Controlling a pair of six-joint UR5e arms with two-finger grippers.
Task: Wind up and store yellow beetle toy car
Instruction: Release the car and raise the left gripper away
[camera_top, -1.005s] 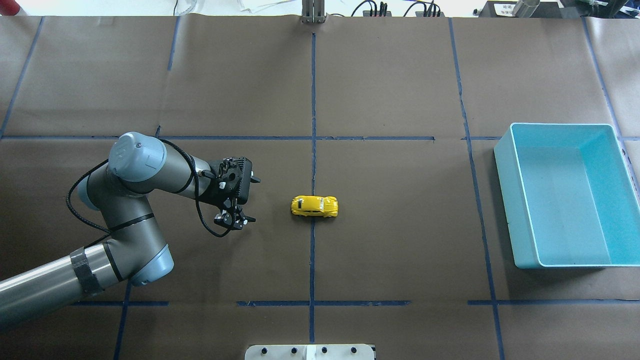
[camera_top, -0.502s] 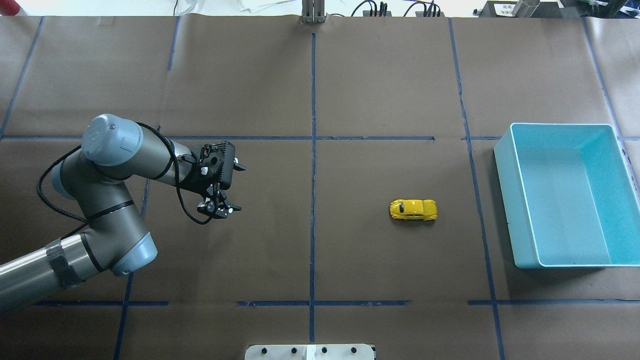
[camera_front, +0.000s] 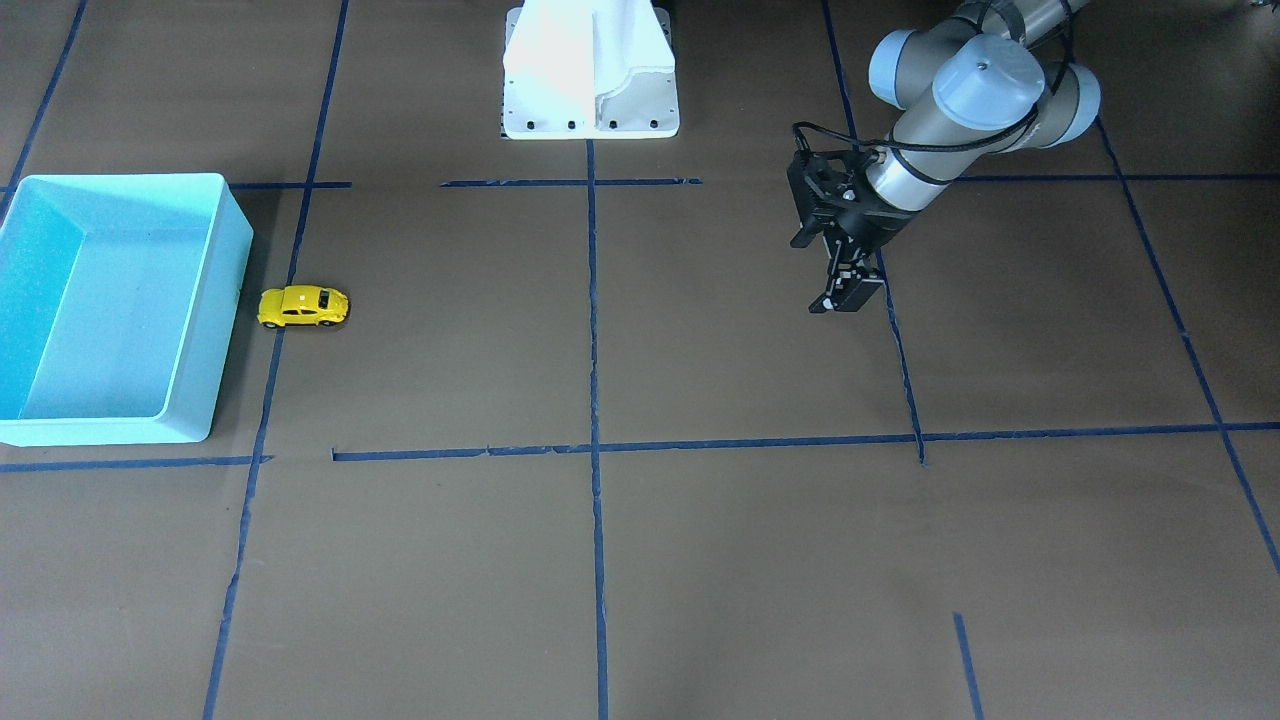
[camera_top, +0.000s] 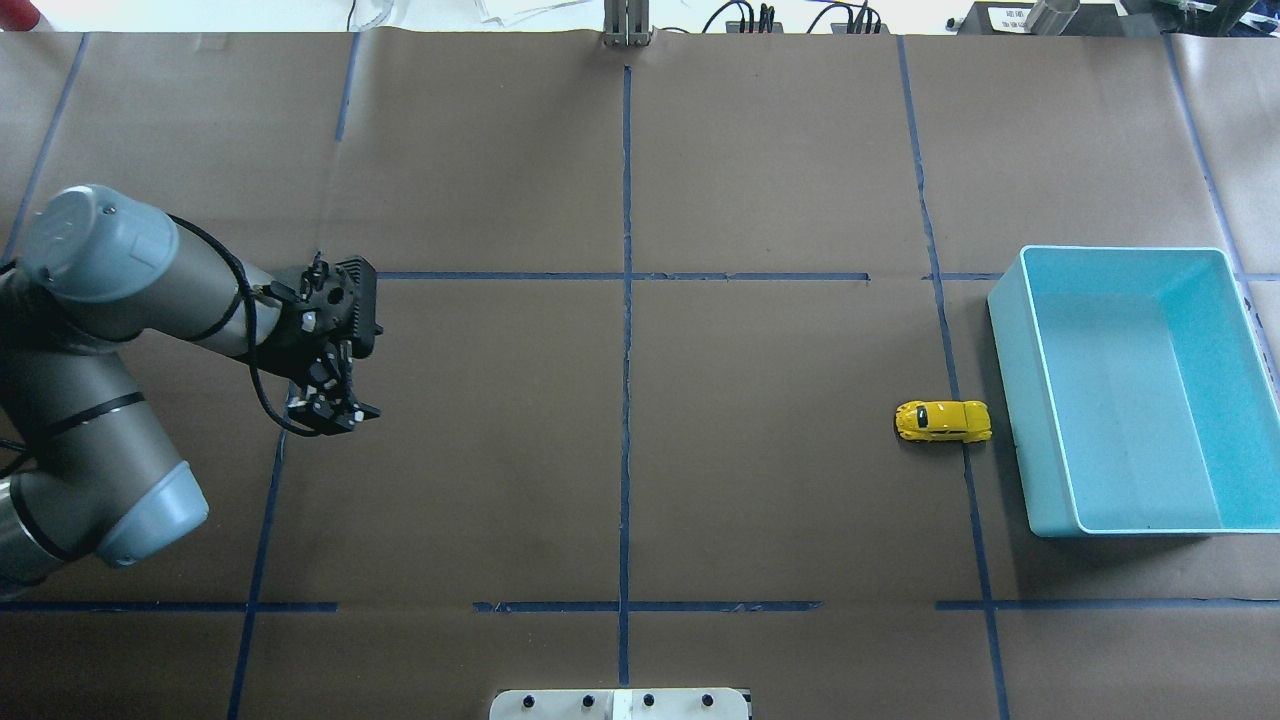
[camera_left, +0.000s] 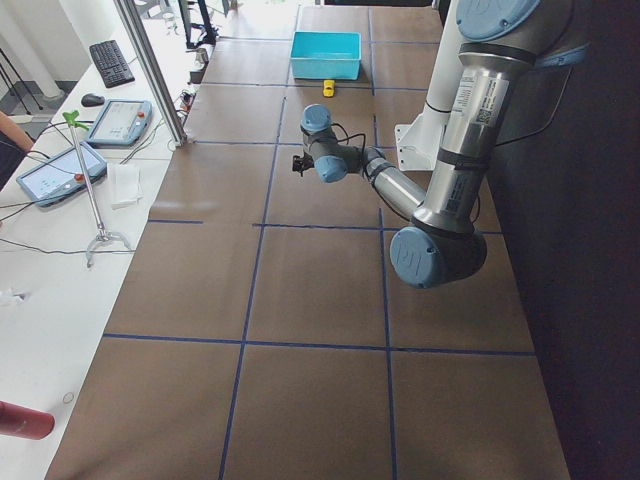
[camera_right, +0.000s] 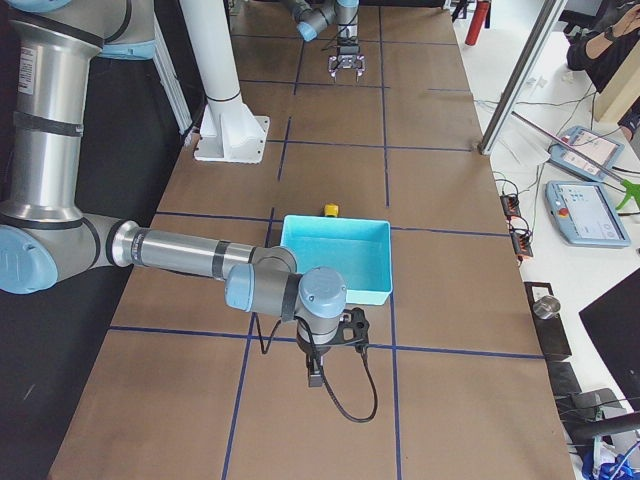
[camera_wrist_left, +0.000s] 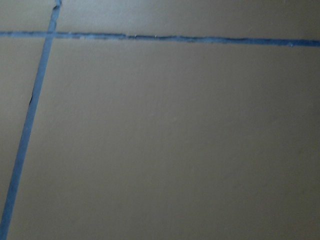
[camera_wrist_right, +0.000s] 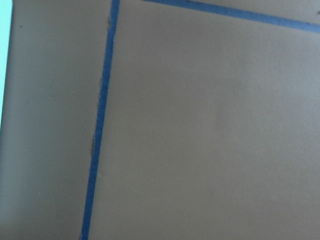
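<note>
Premises: a robotics laboratory. Evidence: a work table (camera_top: 780, 160) covered in brown paper and marked into a grid with blue tape (camera_top: 626, 180). An industrial robot arm (camera_top: 120, 270) and a white pedestal (camera_front: 590, 80). A control tablet (camera_left: 118, 122) and keyboard (camera_left: 110, 62) on a white side bench (camera_left: 40, 250). An aluminium frame post (camera_left: 150, 70).

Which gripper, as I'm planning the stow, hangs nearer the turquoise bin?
The right gripper, just outside the turquoise bin; the left gripper is far across the table.
</note>
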